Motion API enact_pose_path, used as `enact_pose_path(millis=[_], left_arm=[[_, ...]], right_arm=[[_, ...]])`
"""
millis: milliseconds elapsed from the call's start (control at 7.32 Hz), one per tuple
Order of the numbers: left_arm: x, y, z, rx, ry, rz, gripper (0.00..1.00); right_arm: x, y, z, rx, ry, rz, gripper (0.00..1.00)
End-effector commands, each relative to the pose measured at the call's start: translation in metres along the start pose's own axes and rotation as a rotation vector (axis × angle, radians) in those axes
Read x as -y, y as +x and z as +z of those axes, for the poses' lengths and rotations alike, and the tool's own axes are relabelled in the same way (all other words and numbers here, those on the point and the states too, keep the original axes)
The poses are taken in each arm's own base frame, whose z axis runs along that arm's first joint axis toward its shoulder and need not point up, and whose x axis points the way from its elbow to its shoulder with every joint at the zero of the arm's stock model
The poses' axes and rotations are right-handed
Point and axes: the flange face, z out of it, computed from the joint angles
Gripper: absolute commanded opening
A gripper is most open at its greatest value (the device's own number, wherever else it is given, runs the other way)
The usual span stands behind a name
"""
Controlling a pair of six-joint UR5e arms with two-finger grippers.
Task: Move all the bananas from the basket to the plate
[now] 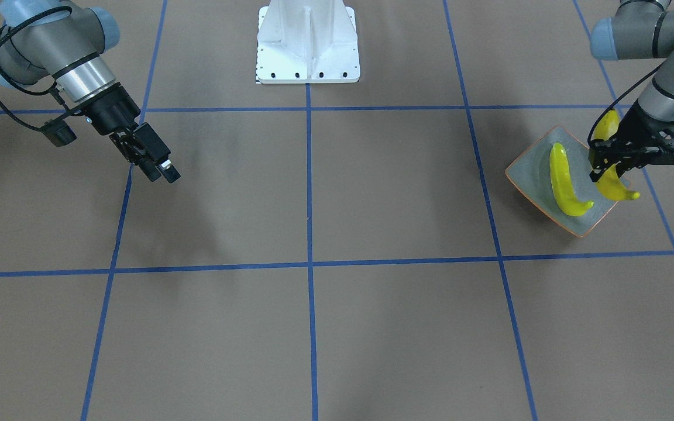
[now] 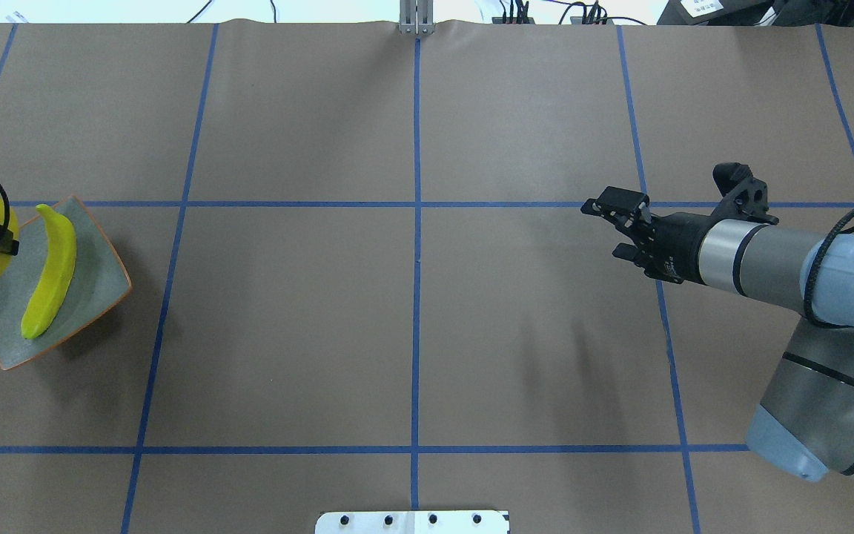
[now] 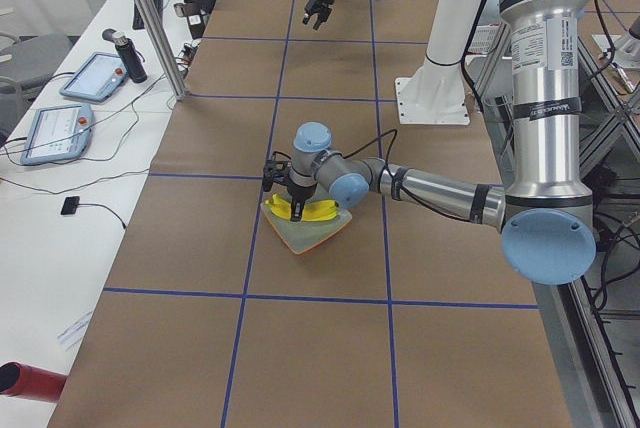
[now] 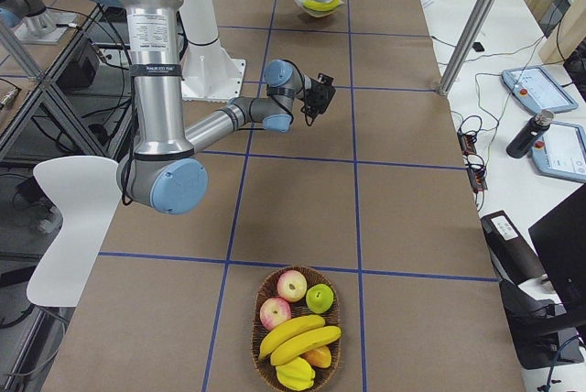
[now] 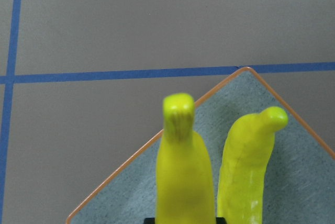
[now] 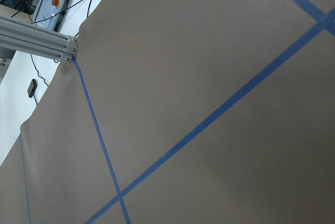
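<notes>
Banana (image 5: pixel 184 171), which my left gripper (image 1: pixel 601 165) is pinching, is hanging over the plate (image 5: pixel 301 166), pointing twelve o'clock, the second banana (image 5: pixel 246 166) lying parallel at three.

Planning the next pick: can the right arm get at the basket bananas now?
Probably yes: the right claw hangs open and empty, the bananas lie on top in the basket, and nothing shows between them.

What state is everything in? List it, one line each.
left claw: shut on held banana, over the plate's edge.
held banana: gripped mid-length; contact with plate unclear.
second banana: lying loose on the plate.
plate: one banana resting in it.
right claw: open, empty, in the air.
basket: holds two bananas among apples.
</notes>
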Motion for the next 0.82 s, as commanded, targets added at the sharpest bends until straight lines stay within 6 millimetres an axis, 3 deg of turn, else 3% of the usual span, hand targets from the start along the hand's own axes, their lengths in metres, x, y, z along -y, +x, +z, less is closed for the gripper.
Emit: enact_pose_path(millis=[0,547,683], left_arm=[[0.010,0.001,0.013,0.024,0.000,-0.004,0.00],[0.001,0.008,0.025,0.028,-0.024,0.012,0.00],[-0.004,0.008,0.031,0.032,-0.038,0.019,0.55]], right_arm=[[0.001,0.002,0.001,-0.005,0.003,0.000,1.00],[0.002,0.005,0.006,-0.013,0.006,0.000,1.00],[0.002,0.005,0.007,-0.012,0.006,0.000,1.00]])
